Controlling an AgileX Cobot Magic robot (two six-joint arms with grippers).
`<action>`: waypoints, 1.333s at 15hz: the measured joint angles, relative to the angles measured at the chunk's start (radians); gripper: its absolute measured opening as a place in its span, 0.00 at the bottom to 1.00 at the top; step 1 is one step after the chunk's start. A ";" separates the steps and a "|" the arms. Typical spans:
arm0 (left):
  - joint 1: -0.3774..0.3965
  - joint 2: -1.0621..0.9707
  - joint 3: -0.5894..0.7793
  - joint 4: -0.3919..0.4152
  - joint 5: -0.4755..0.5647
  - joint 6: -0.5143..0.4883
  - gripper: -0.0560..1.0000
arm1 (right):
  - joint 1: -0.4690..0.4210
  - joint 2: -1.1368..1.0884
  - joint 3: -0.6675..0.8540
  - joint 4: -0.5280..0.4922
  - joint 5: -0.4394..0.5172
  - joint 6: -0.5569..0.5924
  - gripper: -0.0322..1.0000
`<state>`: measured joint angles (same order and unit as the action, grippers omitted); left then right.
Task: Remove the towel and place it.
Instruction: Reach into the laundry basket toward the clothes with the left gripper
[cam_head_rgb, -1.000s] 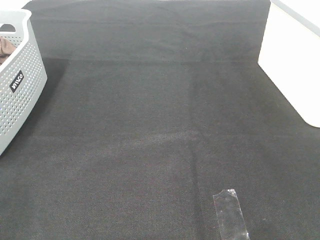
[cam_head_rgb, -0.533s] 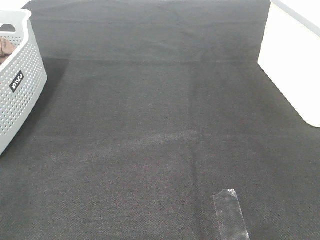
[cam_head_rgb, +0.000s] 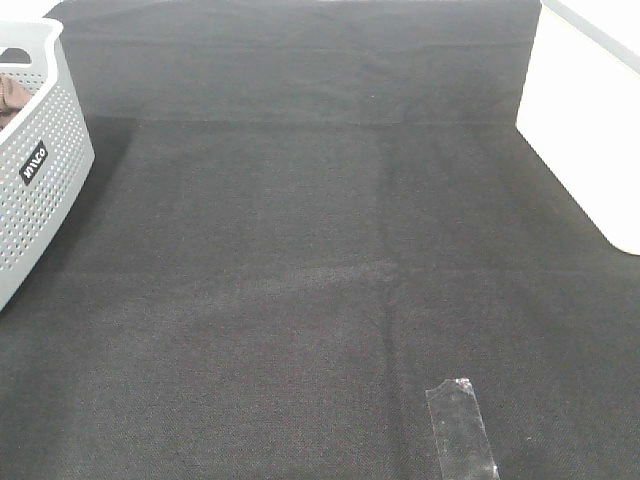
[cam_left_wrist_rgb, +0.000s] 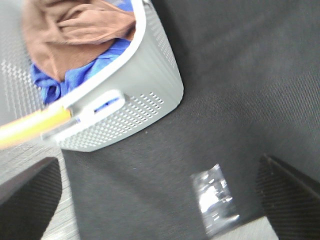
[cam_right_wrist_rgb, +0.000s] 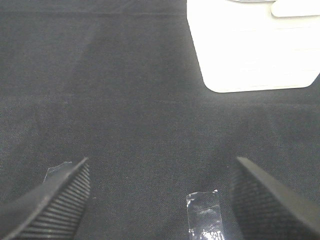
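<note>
The reddish-brown towel (cam_left_wrist_rgb: 75, 35) lies crumpled inside the grey perforated basket (cam_left_wrist_rgb: 145, 95), on top of a blue cloth (cam_left_wrist_rgb: 50, 85). In the exterior high view only a small brown patch of the towel (cam_head_rgb: 10, 95) shows over the rim of the basket (cam_head_rgb: 40, 170) at the far left. My left gripper (cam_left_wrist_rgb: 157, 161) hangs open above the black cloth beside the basket, holding nothing. My right gripper (cam_right_wrist_rgb: 162, 162) is open too, over bare black cloth, with nothing between its fingers. Neither gripper shows in the exterior high view.
A white container (cam_head_rgb: 585, 130) stands at the right edge of the table, also seen as the white container (cam_right_wrist_rgb: 250, 45) ahead of my right gripper. A strip of clear tape (cam_head_rgb: 460, 425) is stuck to the black cloth near the front. A blurred yellow object (cam_left_wrist_rgb: 30, 127) crosses beside the basket.
</note>
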<state>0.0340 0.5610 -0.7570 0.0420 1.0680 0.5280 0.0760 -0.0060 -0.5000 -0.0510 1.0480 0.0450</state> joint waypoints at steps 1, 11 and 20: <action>0.000 0.093 -0.063 0.000 0.020 0.062 0.99 | 0.000 0.000 0.000 0.000 0.000 0.000 0.72; 0.000 0.727 -0.668 0.252 0.141 0.365 0.99 | 0.000 0.000 0.000 0.000 0.000 0.000 0.72; 0.113 1.258 -0.912 0.332 0.097 0.524 0.99 | 0.000 0.000 0.000 0.000 0.000 0.000 0.72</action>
<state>0.1470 1.8190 -1.6690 0.3740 1.1650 1.0520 0.0760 -0.0060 -0.5000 -0.0510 1.0480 0.0450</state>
